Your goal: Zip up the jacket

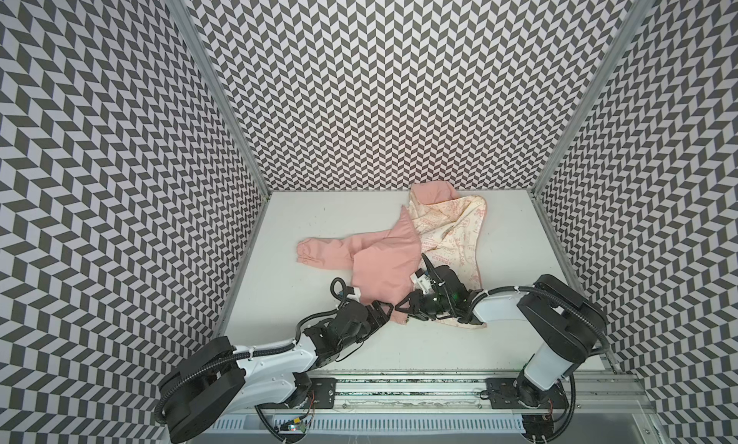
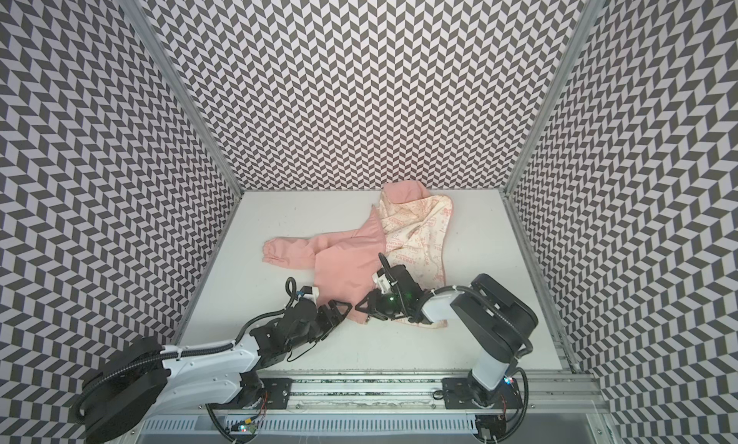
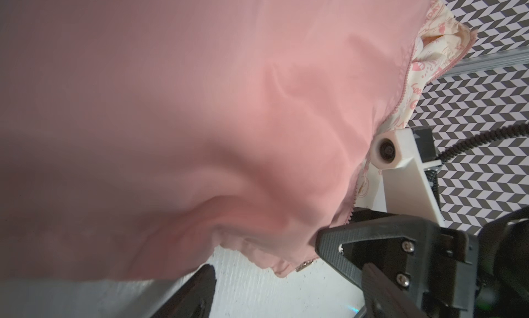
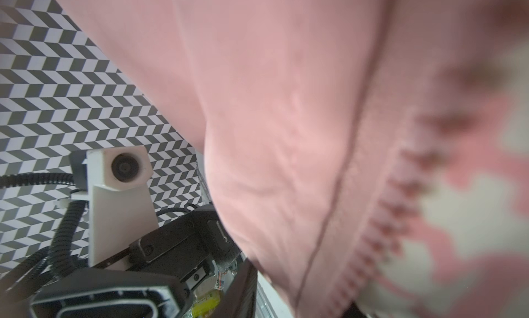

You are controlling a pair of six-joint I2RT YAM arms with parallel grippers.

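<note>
The salmon-pink jacket (image 1: 383, 258) (image 2: 347, 258) lies crumpled and unzipped on the white table, its cream printed lining (image 1: 451, 238) turned up on the right. One sleeve (image 1: 319, 252) points left. Both grippers meet at the near hem corner. My left gripper (image 1: 381, 308) stands open; both dark fingers show. A small metal zipper piece (image 3: 304, 265) sits at the hem corner. My right gripper (image 1: 399, 308) (image 4: 294, 296) is closing on the hem beside the zipper teeth (image 4: 380, 230), cloth filling its jaws.
Chevron-patterned walls enclose the white table (image 1: 319, 214) on three sides. The jacket's top end lies against the rear wall. An aluminium rail (image 1: 399, 394) carrying both arm bases runs along the front edge. Bare table shows left and right of the jacket.
</note>
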